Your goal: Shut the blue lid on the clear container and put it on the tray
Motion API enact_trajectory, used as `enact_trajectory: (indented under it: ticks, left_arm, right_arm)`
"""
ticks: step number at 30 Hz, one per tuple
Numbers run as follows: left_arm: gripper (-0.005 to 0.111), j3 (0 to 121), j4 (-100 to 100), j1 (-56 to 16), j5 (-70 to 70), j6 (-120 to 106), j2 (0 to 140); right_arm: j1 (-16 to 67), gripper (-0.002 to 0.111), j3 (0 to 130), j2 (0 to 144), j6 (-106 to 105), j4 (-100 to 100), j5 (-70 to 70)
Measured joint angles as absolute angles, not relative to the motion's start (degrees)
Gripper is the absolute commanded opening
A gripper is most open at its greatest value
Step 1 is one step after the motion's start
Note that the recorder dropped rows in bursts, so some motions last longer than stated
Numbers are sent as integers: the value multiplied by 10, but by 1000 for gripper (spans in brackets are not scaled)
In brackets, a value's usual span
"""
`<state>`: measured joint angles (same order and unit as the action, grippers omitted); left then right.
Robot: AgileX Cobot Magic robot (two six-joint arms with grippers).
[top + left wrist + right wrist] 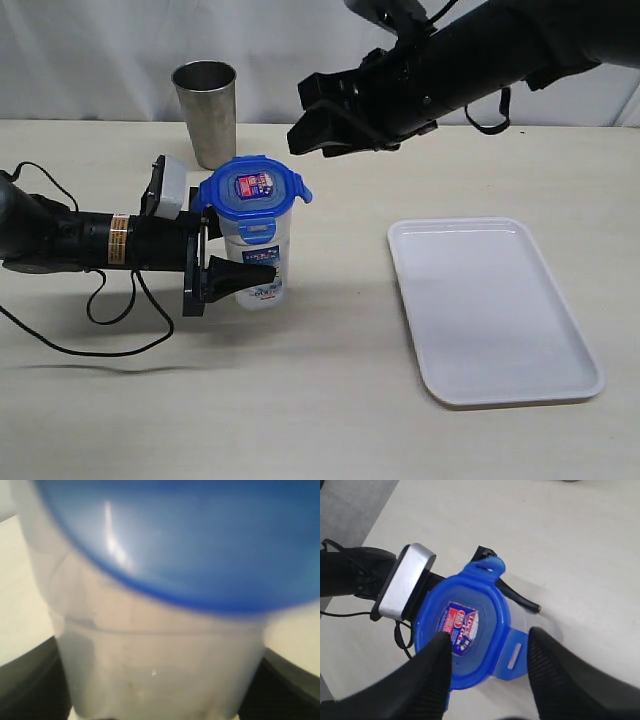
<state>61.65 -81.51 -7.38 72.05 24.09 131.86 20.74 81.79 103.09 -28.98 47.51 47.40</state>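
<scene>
**Surface and surroundings.** The tabletop (320,430) is a plain, pale beige, matte surface. A white draped backdrop (90,50) closes off the far side. A grey steel cup (206,112) stands upright near the far edge. Black cables lie on the left of the tabletop.

**Container.** The clear container (272,258) stands upright on the tabletop, left of centre and just in front of the steel cup, with its long axis vertical. The blue lid (252,186) sits on its mouth, sticker facing up. Two flaps project outward from the rim and the front flap hangs down against the wall. Whether any flap is latched cannot be told.

**Tray.** The tray (490,310) lies flat on the right, well apart from the container. Its long axis runs from the near edge toward the far edge.

**Left end effector.** The left end effector (245,270) reaches in horizontally from the left and is clamped on the container's lower body, one finger on each side.

**Right end effector.** The right end effector (305,120) hangs above the lid without touching it. Its fingers are partly open and hold nothing.
</scene>
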Motion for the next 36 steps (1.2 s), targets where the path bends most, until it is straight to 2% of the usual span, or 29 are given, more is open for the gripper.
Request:
enact_trajectory:
  ticks: [3, 36]
  left_arm:
    - [0, 616, -815, -74, 721, 241, 1319]
    - [0, 616, -819, -68, 723, 245, 1319]
  right_arm:
    - [207, 36, 819, 1052, -290, 475, 492]
    - [214, 37, 827, 1122, -335, 571, 530]
